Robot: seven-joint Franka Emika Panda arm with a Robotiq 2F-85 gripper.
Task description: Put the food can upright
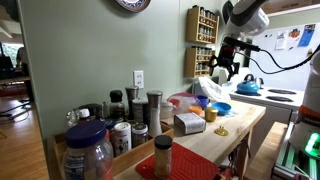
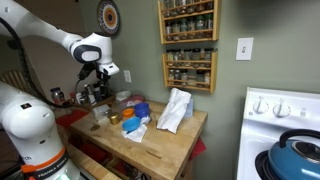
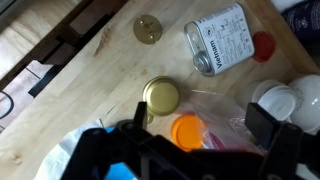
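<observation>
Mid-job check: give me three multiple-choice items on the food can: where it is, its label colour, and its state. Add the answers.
1. The food can lies on: A the wooden counter; B the stove; C a wall shelf.
2. Its label is: A red; B whitish; C blue.
3. The can is: A upright; B on its side; C clamped and lifted.
Answers: 1 A, wood grain shows all around it in the wrist view. 2 B, the label is pale with dark print. 3 B, its round end faces sideways, and the open gripper hangs apart from it.
</observation>
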